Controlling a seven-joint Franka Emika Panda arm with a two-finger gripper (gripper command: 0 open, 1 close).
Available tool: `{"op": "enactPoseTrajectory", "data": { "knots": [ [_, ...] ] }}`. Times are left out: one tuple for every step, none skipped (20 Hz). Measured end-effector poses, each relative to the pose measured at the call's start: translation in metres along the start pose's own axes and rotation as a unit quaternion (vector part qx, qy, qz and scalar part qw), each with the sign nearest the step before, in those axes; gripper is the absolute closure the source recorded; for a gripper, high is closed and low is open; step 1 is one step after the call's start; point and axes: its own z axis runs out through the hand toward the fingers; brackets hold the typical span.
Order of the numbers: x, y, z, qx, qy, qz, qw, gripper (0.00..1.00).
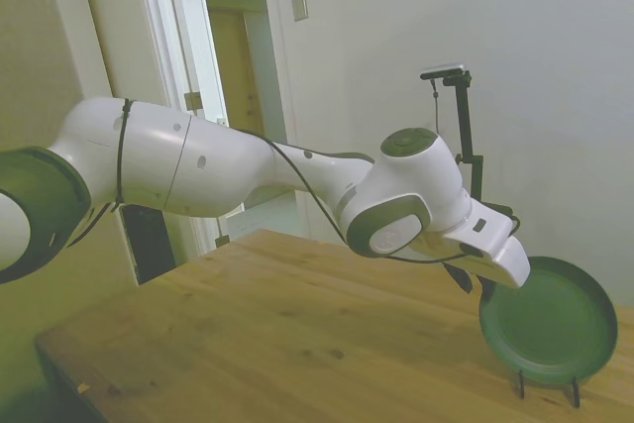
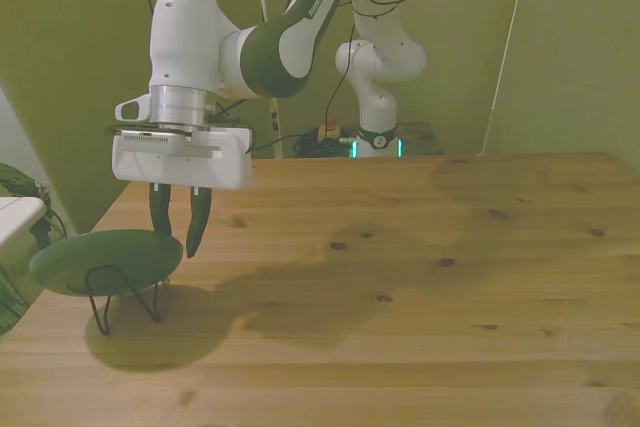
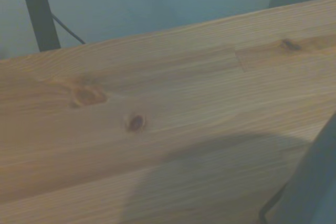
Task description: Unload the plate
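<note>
Watching my gripper hang parted and empty just beside the plate, which leans in the wire stand.

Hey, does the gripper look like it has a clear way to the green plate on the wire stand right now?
Probably yes. The gripper hangs open just beside the plate's rim, with nothing between them; the plate leans on the wire stand, its rim exposed.

The side view looks across the table from beyond one edge. The front view faces the opposite edge. The wrist view sits close above the boards. Side and front views share the plate corner.
</note>
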Motion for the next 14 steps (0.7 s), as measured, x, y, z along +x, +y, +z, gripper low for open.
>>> {"op": "enactPoseTrajectory", "data": {
  "knots": [
    [0.0001, 0.0003, 0.0001, 0.0, 0.0, 0.0, 1.0, 1.0],
    [0.0003, 0.0006, 0.0001, 0.0, 0.0, 0.0, 1.0, 1.0],
    [0.0003, 0.0006, 0.0001, 0.0, 0.0, 0.0, 1.0, 1.0],
    [0.0003, 0.0006, 0.0002, 0.0, 0.0, 0.0, 1.0, 1.0],
    [0.0003, 0.0004, 0.0001, 0.001, 0.0, 0.0, 1.0, 1.0],
    [0.0004, 0.0, -0.0001, 0.001, 0.0, 0.0, 1.0, 1.0],
    [0.0006, -0.0003, -0.0004, 0.001, 0.0, 0.0, 1.0, 1.0],
    [0.0009, -0.0004, -0.0008, 0.002, 0.001, 0.0, 1.0, 1.0],
    [0.0012, -0.0004, -0.001, 0.002, 0.001, 0.0, 1.0, 1.0],
    [0.0014, -0.0003, -0.0011, 0.002, 0.001, 0.0, 1.0, 1.0],
    [0.0015, -0.0002, -0.0012, 0.002, 0.001, -0.001, 1.0, 1.0],
    [0.0019, -0.0004, -0.0016, 0.002, 0.002, -0.001, 1.0, 1.0],
    [0.0023, -0.0009, -0.0022, 0.003, 0.002, -0.001, 1.0, 1.0],
    [0.0029, -0.0018, -0.003, 0.004, 0.003, -0.002, 1.0, 1.0]
  ]
}}
